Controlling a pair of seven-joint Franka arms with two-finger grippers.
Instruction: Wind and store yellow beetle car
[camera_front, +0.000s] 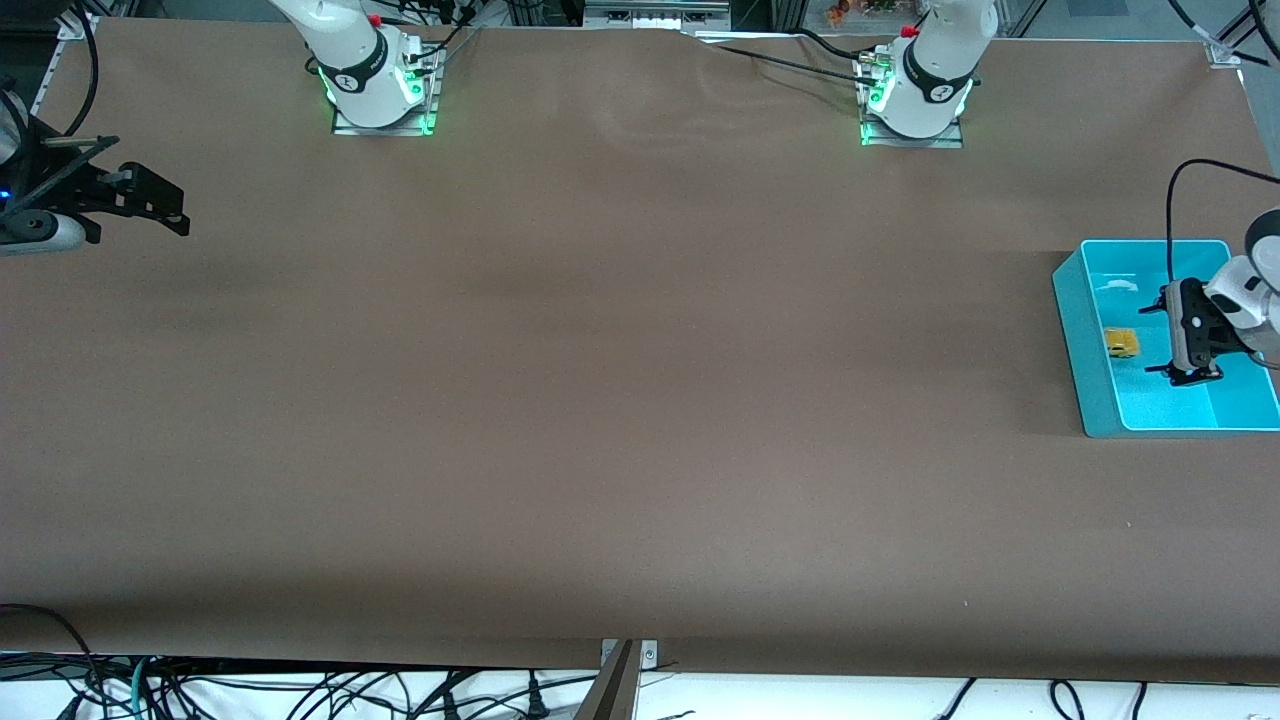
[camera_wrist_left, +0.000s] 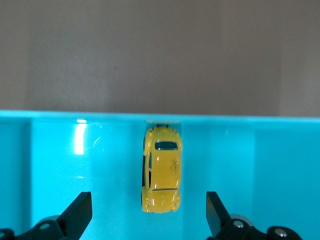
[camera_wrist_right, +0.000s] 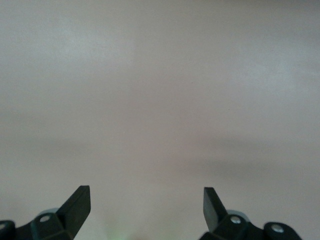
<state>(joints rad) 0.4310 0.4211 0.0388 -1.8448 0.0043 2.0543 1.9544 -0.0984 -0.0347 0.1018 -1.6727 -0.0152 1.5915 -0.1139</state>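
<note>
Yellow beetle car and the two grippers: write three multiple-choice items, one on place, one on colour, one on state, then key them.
1. Where is the yellow beetle car?
A. On the bare table
B. In the bin
C. In the right gripper

2. What colour is the bin?
A. Turquoise
B. Red
C. White

3. How does the left gripper stand?
A. Shut on the car
B. Shut, empty
C. Open over the bin

Key: 1 B, the car lies on the bin's floor against its wall. 2 A, walls and floor are turquoise. 3 C, its fingers stand apart, clear of the car.
</note>
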